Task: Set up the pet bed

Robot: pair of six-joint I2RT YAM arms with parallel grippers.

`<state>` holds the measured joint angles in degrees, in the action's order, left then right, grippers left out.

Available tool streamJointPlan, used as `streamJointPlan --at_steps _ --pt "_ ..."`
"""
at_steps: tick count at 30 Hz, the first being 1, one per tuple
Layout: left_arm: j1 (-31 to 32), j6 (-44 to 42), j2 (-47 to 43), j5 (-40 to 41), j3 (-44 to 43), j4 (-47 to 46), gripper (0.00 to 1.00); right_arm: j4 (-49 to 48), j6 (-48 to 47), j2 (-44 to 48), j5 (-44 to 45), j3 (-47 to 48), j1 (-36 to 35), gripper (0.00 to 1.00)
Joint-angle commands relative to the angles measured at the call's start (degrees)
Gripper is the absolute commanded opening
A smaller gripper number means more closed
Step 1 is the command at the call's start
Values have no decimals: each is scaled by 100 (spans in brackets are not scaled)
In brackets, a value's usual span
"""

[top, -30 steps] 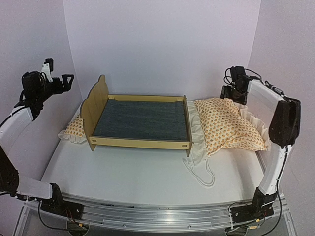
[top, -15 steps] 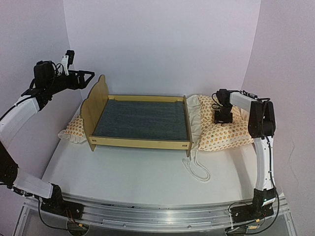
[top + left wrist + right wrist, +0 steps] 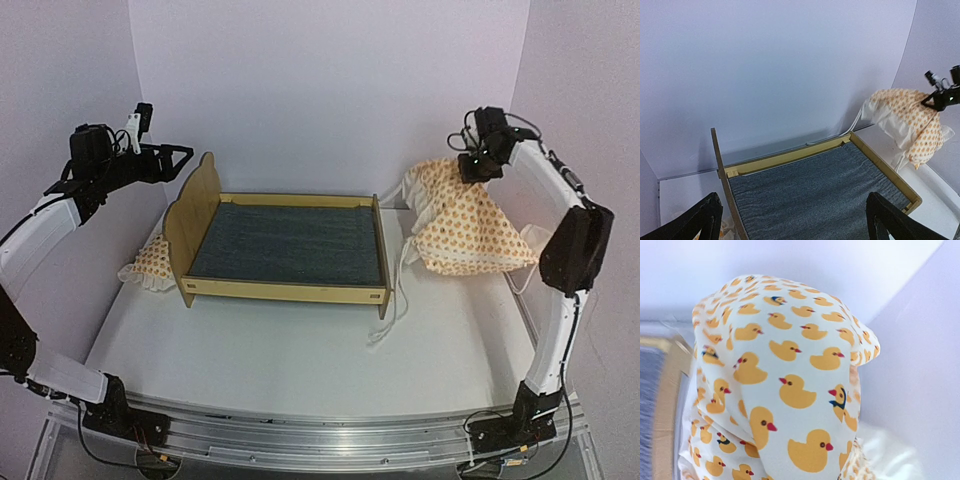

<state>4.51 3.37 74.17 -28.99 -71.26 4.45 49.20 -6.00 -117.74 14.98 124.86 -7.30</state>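
The pet bed (image 3: 285, 245), a light plywood frame with a dark grey fabric base, stands in the middle of the table with its tall headboard (image 3: 192, 215) to the left. My right gripper (image 3: 478, 166) is shut on the duck-print mattress cushion (image 3: 460, 225). It holds the cushion raised at the back right, draping down to the table, with white ties (image 3: 395, 300) trailing. This fabric (image 3: 785, 380) fills the right wrist view and hides the fingers. Up high, left of the headboard, my left gripper (image 3: 176, 153) is open, with the bed's base (image 3: 815, 190) below it.
A small ruffled duck-print pillow (image 3: 150, 262) lies on the table behind the headboard at the left. Lilac walls close in the back and both sides. The bed's footboard (image 3: 381, 255) stands next to the hanging cushion.
My right gripper came down onto the cushion, shut on it and lifted it up to the back right. The left gripper swung up and right towards the headboard, then stayed put.
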Motion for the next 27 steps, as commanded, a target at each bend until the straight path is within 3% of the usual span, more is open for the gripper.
streamJointPlan --at_steps 1,4,7,10,15,20,25,27 --pt "-6 45 -31 -100 -220 -160 99 -1067 -1021 1240 -812 318 3 0" --pt "-8 41 -21 -132 -221 -180 99 -1480 -1260 1596 -1796 419 6 0" --pt "-7 50 -23 -166 -210 -187 99 -1954 -1252 1816 -3504 591 -2 0" --pt "-5 97 -54 -232 -176 -234 99 -2454 -1358 1823 -4585 566 -229 0" --pt "-4 189 -98 -308 -157 -260 98 -2552 -2364 1525 -4746 92 -1167 0" --pt "-7 165 -154 -389 -63 -171 94 -2604 -2812 938 -5383 -386 -1678 0" --pt "34 311 -91 -320 288 220 79 -2624 -2927 197 -5459 -737 -2251 0" --pt "163 452 74 -289 340 659 73 -2641 -2868 -24 -5223 -905 -2414 6"
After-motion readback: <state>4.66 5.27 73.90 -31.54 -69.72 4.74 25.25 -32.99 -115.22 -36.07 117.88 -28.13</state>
